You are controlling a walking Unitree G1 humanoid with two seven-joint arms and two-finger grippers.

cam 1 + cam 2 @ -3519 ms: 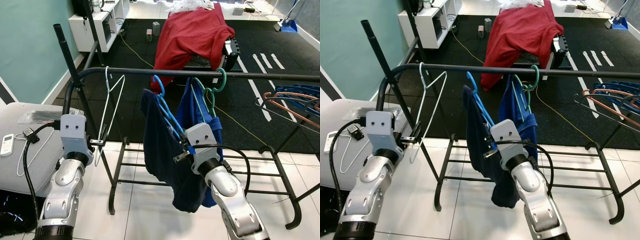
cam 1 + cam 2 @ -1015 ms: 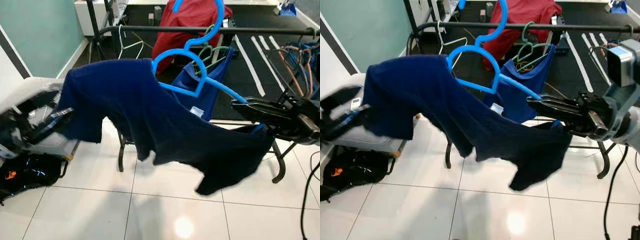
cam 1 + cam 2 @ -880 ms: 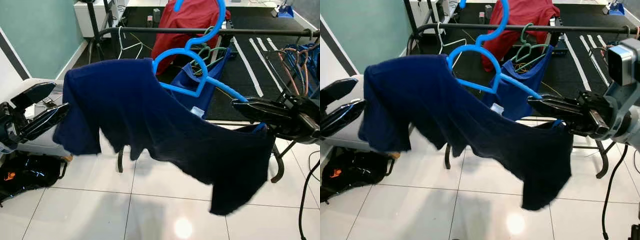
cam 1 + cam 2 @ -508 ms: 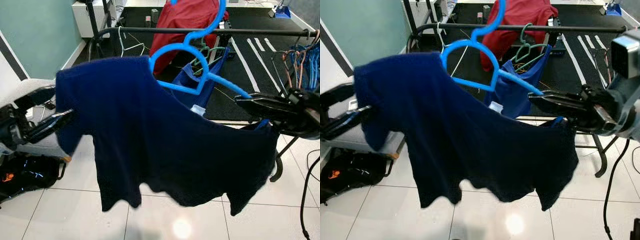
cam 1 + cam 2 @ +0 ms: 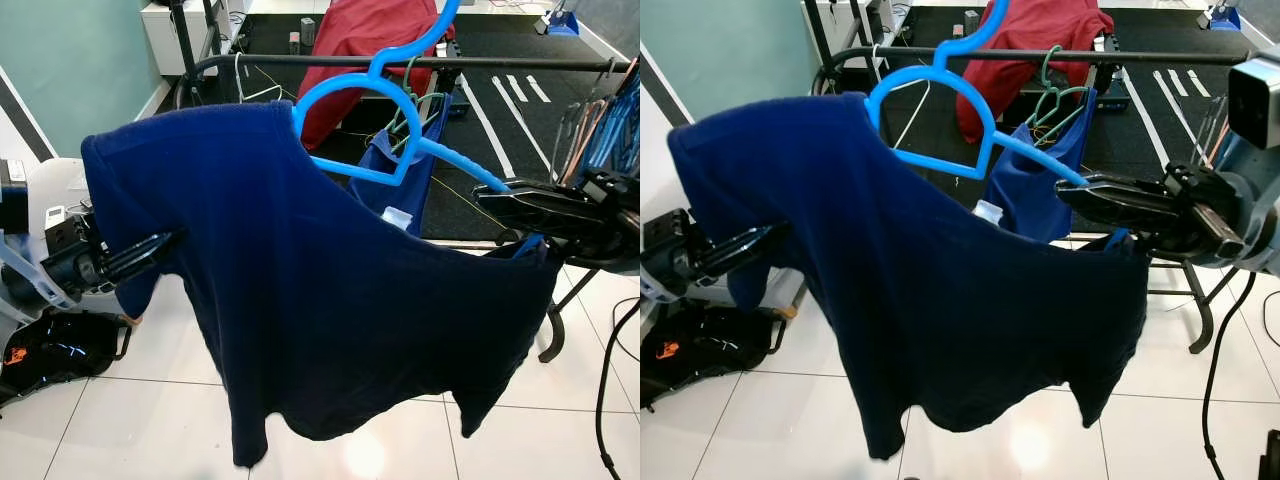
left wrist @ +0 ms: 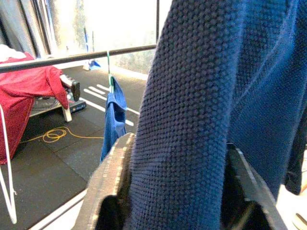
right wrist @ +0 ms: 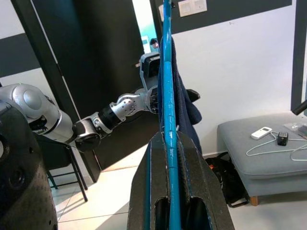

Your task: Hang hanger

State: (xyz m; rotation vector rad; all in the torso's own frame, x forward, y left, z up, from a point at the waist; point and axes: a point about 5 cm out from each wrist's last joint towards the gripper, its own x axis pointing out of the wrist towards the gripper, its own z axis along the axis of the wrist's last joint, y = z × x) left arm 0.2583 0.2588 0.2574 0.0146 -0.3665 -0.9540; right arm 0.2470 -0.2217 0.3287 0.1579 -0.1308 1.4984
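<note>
The right hand [image 5: 490,190] is clamped on the blue hanger [image 5: 400,125] and the left hand [image 5: 165,245] grips its dark shirt [image 5: 330,300], holding both in front of the black rail [image 5: 330,61], where the hook hung before between the white hanger [image 5: 250,90] and green hanger [image 5: 415,105].

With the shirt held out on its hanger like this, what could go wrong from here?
The right gripper pinches only one arm tip of the blue hanger, so it could twist or slip. The navy shirt sits askew, off the hanger's bare right arm, and might slide off. The left gripper grips the sleeve and could drag the hanger along with it.
</note>
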